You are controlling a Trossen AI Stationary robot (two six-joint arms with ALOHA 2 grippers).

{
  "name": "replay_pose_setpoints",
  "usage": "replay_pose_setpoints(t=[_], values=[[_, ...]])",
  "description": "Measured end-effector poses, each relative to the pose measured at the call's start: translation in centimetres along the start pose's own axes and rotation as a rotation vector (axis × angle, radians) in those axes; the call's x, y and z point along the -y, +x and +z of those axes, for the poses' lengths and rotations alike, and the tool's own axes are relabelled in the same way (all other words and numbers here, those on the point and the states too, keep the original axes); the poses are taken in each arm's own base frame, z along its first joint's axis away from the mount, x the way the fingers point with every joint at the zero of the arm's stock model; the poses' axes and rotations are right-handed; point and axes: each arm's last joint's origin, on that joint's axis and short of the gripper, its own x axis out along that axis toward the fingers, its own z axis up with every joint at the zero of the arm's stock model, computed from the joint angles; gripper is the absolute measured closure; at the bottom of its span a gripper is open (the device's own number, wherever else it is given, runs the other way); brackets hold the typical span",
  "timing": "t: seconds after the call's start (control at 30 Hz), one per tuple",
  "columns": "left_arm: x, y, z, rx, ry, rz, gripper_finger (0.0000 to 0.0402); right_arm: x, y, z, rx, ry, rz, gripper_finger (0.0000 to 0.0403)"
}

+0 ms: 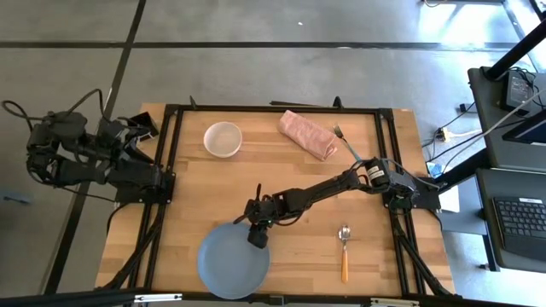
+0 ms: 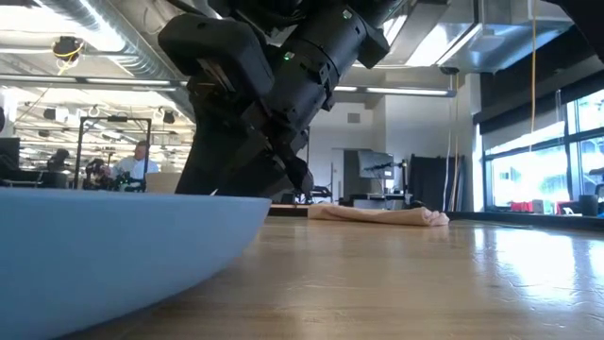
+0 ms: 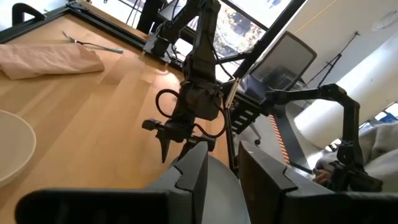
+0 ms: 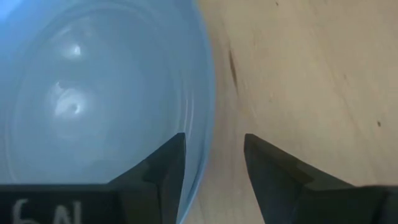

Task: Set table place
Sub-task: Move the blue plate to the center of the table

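The round grey-blue plate (image 1: pixel 232 260) lies flat on the wooden table (image 1: pixel 290 188) near its front edge, left of the middle. My right gripper (image 1: pixel 257 237) points down over the plate's far right rim (image 4: pixel 202 93). It is open, with one finger over the plate and one over the bare wood, and it holds nothing. The white bowl (image 1: pixel 223 139) stands at the far left. The fork (image 1: pixel 345 141) lies at the far right and the orange-handled spoon (image 1: pixel 344 251) at the near right. My left gripper (image 3: pixel 222 168) is open and empty, off the table's left edge.
A folded pink cloth (image 1: pixel 307 135) lies at the far side between the bowl and the fork. A black frame (image 1: pixel 171 170) edges the table. Bare wood lies between the plate and the spoon. People and desks show in the room behind the table.
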Motion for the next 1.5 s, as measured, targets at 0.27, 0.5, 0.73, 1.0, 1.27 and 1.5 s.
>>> replay_pose_setpoints(t=[0.27,0.5,0.73,1.0,1.27,1.5], values=[[0.0,0.0,0.0,0.000,0.000,0.000,0.0319,0.5,0.9,-0.5,-0.024,0.019,-0.024,0.0292],[0.0,0.0,0.0,0.001,0.001,0.002,0.0319,0.3,0.5,-0.2,-0.016,0.057,0.002,0.0390],[0.0,0.0,0.0,0.001,0.000,0.002,0.0319,-1.7,-4.8,2.7,0.015,0.022,-0.026,0.0396],[-0.1,0.0,0.0,0.013,0.000,0.023,0.0319,-2.3,-12.6,5.8,-0.130,-0.030,-0.228,0.0396],[-0.1,0.0,0.0,0.014,-0.008,0.025,0.0319,2.4,-15.9,7.4,-0.267,0.008,-0.440,0.0396],[-0.1,0.0,0.1,0.026,-0.009,0.043,0.0319,6.7,-14.0,9.0,-0.209,0.043,-0.366,0.0396]])
